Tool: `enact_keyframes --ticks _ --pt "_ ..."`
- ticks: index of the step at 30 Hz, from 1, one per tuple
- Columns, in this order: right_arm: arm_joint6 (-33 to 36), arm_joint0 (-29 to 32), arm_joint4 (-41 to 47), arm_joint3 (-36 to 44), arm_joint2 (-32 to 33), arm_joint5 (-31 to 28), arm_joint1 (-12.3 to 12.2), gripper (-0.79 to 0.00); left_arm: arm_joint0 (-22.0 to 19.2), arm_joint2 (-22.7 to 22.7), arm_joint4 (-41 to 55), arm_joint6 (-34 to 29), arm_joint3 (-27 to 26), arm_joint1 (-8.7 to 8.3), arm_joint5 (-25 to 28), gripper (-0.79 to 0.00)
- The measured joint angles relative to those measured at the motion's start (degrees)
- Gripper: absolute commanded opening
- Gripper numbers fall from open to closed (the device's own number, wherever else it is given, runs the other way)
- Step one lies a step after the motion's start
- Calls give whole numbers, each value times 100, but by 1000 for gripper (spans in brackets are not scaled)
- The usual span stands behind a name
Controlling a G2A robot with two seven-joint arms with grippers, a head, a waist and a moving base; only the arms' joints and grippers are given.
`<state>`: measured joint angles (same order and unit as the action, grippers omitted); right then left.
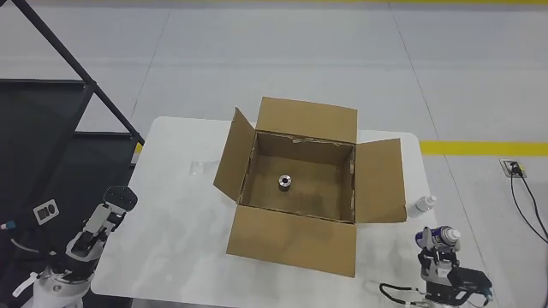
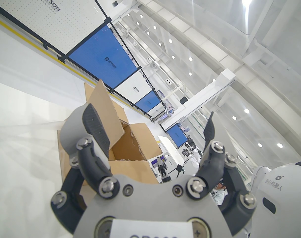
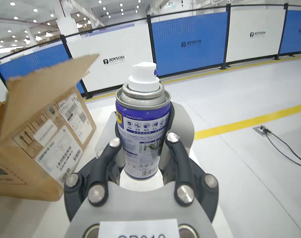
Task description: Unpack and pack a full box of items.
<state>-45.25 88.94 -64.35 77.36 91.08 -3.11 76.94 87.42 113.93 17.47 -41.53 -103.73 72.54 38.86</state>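
An open cardboard box (image 1: 295, 239) stands mid-table with all its flaps spread. A small metal cylinder (image 1: 283, 181) lies on its floor. My right gripper (image 3: 144, 130) is shut on an upright purple spray can (image 3: 143, 120) with a white nozzle. It holds the can (image 1: 441, 238) at the table's front right corner, beside the box (image 3: 41, 134). My left gripper (image 2: 152, 130) is open and holds nothing. It sits off the table's front left corner (image 1: 116, 201), pointing toward the box (image 2: 130, 147).
A small white bottle (image 1: 424, 204) stands on the white table (image 1: 180, 222) right of the box. A small clear item (image 1: 199, 168) lies left of the box. A black frame (image 1: 77, 68) stands off the table's left side. A cable (image 1: 522, 201) runs over the floor at the right.
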Motion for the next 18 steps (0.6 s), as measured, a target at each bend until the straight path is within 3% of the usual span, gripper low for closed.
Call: enact_keyframes --ticks 6,12,18 --pt "-67 -454 -258 -791 -123 288 27 -785 0 0 0 0 0 0 0 0" --pt "33 -520 -389 -930 -185 311 36 -785 0 0 0 0 0 0 0 0" --pt "167 -662 -529 -1045 -297 696 73 -785 0 0 0 0 0 0 0 0"
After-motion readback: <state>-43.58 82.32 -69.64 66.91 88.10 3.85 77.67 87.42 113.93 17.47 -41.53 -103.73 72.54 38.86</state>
